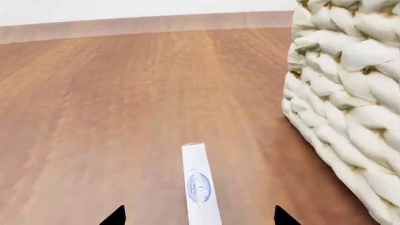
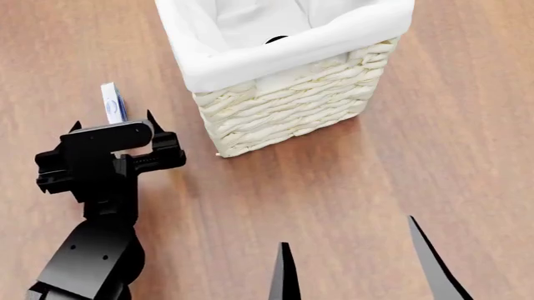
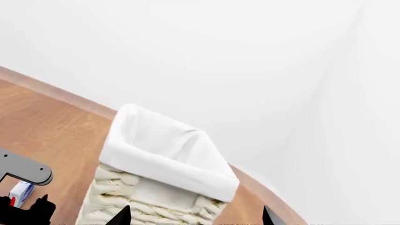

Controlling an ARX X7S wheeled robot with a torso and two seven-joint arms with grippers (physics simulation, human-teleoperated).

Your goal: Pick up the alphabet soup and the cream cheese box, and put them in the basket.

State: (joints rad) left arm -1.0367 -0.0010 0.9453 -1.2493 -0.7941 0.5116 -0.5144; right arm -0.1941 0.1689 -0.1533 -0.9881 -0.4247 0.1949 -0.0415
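The cream cheese box (image 1: pixel 198 186), thin and white with a round blue mark, stands on its narrow edge on the wooden floor. My left gripper (image 1: pixel 200 218) is open, with one fingertip on each side of the box and a wide gap to both. In the head view the box (image 2: pixel 112 103) pokes out beyond the left gripper (image 2: pixel 114 120), left of the basket (image 2: pixel 292 106). My right gripper (image 2: pixel 359 265) hangs open and empty, nearer than the basket. The alphabet soup is not identifiable; only a small dark patch (image 2: pixel 276 39) shows inside the liner.
The woven basket wall (image 1: pixel 350 108) stands close beside the left gripper. In the right wrist view the basket (image 3: pixel 166 161) is ahead, in front of a white wall (image 3: pixel 218 61). Wooden floor (image 2: pixel 417 156) surrounds the basket.
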